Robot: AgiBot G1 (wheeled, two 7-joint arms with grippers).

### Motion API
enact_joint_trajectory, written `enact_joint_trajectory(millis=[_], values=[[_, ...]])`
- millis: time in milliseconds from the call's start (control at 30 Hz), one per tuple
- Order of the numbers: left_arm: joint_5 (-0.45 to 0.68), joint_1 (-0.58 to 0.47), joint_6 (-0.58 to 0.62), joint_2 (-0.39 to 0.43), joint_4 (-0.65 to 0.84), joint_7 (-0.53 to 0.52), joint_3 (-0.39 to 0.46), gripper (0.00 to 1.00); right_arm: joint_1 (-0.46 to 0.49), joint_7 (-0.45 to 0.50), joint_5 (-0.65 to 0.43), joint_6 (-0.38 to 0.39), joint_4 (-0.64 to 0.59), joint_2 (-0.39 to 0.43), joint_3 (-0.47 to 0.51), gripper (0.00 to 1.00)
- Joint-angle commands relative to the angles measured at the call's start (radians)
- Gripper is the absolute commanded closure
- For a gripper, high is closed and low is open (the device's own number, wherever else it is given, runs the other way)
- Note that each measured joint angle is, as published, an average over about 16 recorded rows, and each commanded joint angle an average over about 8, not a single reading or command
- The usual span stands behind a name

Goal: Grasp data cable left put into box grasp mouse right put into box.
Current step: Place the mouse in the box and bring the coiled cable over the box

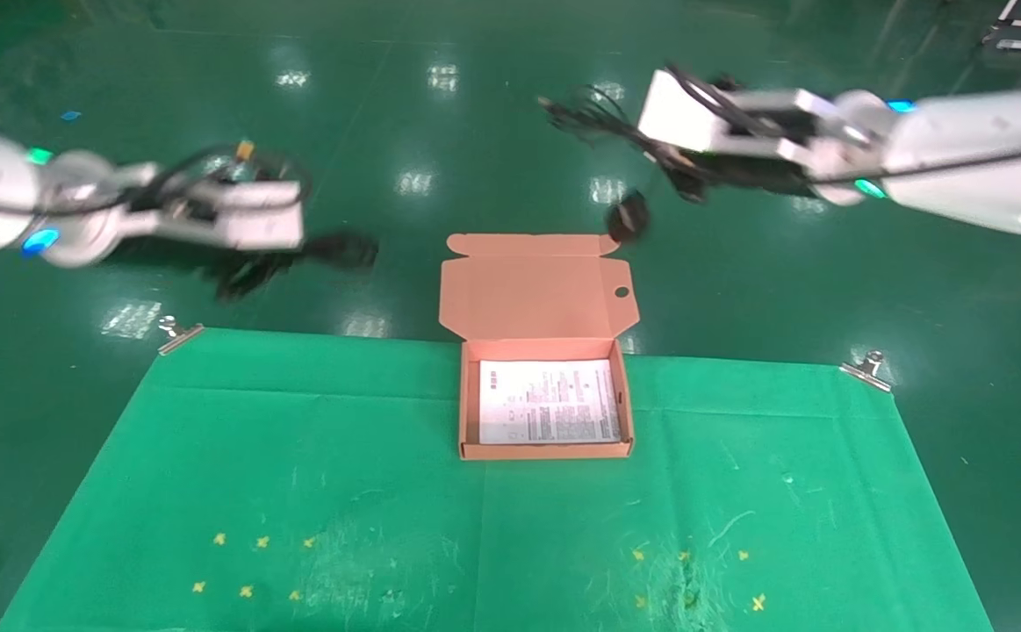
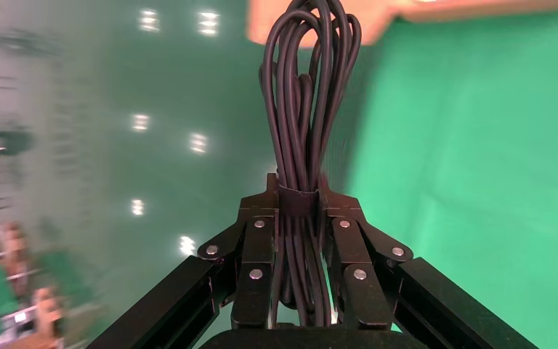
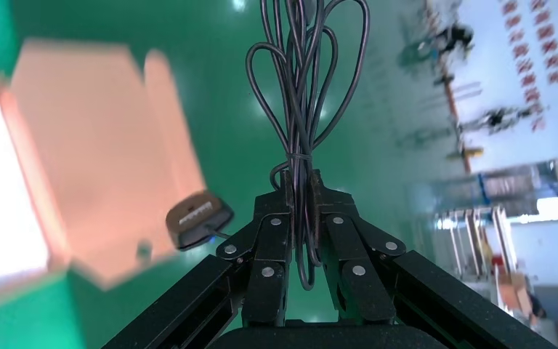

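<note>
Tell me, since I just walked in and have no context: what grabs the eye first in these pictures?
Both arms are raised beyond the table, each clamping something black. The left gripper is shut on a bundled data cable; the right gripper pinches the mouse's cord, so the mouse dangles just behind the box's lid. The open orange box sits mid-table on the green cloth, holding only a printed sheet.

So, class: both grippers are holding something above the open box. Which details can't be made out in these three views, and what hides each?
- Data cable: plug ends hidden; in the left wrist view the left gripper covers its lower part and the frame edge cuts its loops.
- Mouse: the right wrist view shows only its top; it hangs by its cord, clamped in the right gripper.
- Box: sheet print too small in the head view.
</note>
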Motion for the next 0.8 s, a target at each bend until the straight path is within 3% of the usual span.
enact_joint_trajectory(millis=[33,333,633,800], values=[[0.024,-0.023,-0.043,0.034,0.035,0.002,-0.003,1.00,0.033,0.007,0.006,0.021,-0.027,-0.044,0.003,1.00],[0.051,-0.091,-0.190,0.147,0.207,0.073,-0.013,1.00,0.124,0.014,0.026,0.046,-0.134,-0.163,-0.011,1.00],[0.052,-0.116,-0.238,0.190,0.278,0.101,-0.018,1.00,0.154,0.004,0.058,0.036,-0.138,-0.178,-0.041,1.00],[0.045,-0.102,-0.214,0.173,0.268,0.107,-0.015,1.00,0.145,0.003,0.075,0.045,-0.129,-0.172,-0.060,1.00]])
